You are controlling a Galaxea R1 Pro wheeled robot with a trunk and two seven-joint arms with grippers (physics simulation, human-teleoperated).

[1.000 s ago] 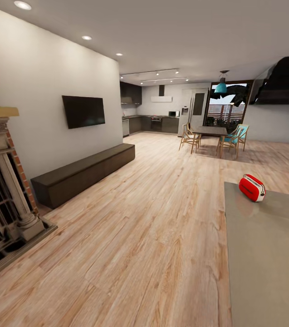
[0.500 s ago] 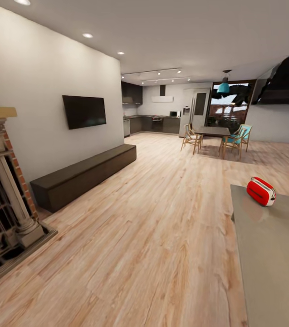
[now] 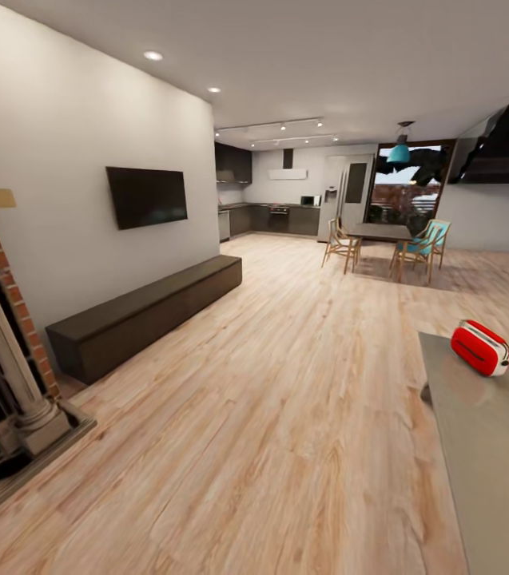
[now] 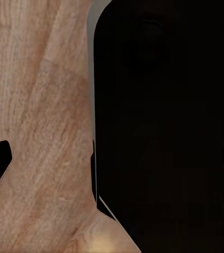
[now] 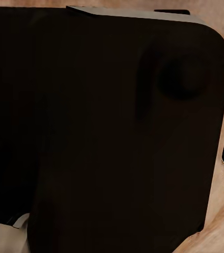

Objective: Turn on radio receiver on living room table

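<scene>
Neither tool's state can be told: the left wrist view gives a dark rounded panel of the robot's own body over wood floor (image 4: 43,105), and the right wrist view much the same dark bulk, with no fingers clearly readable in either, so I cannot say how far open they are or whether they hold anything.

Going left to right in the head view: a brick fireplace (image 3: 2,383) sits at the near left edge, then a long dark bench (image 3: 146,311) runs along the white wall under a wall-mounted television (image 3: 147,196). Farther back lies the kitchen, and beyond the open floor a dining table with chairs (image 3: 382,239). At the right edge is the grey glossy surface (image 3: 486,463), and the radio receiver (image 3: 480,347) stands on its far end, near the corner, red with a white side panel.

The robot seems to be on its approach. The risk I judge from here is the base bumping the low surface's edge while closing in, jolting the radio receiver towards the nearby corner; a reach begun from too far off could also push it rather than press its switch.
</scene>
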